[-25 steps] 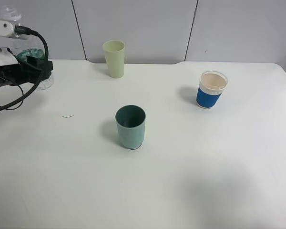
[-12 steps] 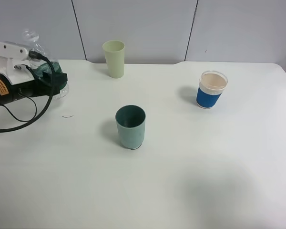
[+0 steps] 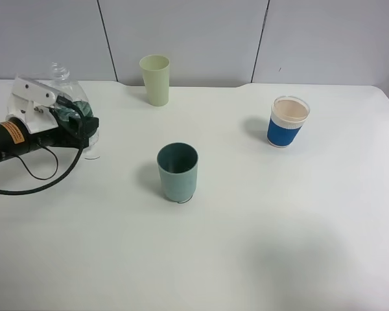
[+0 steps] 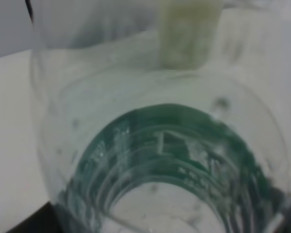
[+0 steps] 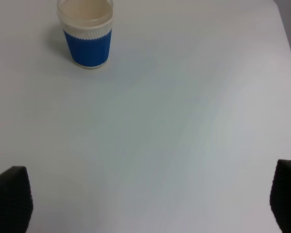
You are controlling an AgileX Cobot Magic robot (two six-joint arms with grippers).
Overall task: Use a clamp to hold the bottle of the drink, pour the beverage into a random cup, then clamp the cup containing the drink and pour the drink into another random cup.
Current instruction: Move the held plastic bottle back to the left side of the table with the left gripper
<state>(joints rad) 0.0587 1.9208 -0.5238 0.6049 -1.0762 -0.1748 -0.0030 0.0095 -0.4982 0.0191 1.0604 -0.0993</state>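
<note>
While the near half of the white desk (image 3: 279,259) lies bare, the plain teal cylindrical cup (image 3: 177,173) stands alone around its middle, mouth up and open to a pour from either side. Its inside is dark, so I cannot tell whether it holds any liquid.

The right jaws are out of the high view. The right wrist view shows their two black tips, set wide with nothing between them, with the blue-sleeved cup further off at the top left. They are probably parked there to leave the left arm room.

Further back on the left, the left jaws are closed on the small clear plastic bottle with the green label (image 3: 63,84). They grip it around the label, so the capless neck stands free and roughly upright above them, which should keep the liquid in until it is tipped. I cannot tell whether its base touches the desk. It is well apart from the teal cup, so a carry across seems due before any pour. A black cable (image 3: 45,184) loops on the desk beside the arm.

On the right stands the white paper cup with the blue sleeve (image 3: 288,123), and at the far edge the pale yellow-green cup (image 3: 155,80). Behind are plain grey wall panels (image 3: 194,32) with dark seams.
</note>
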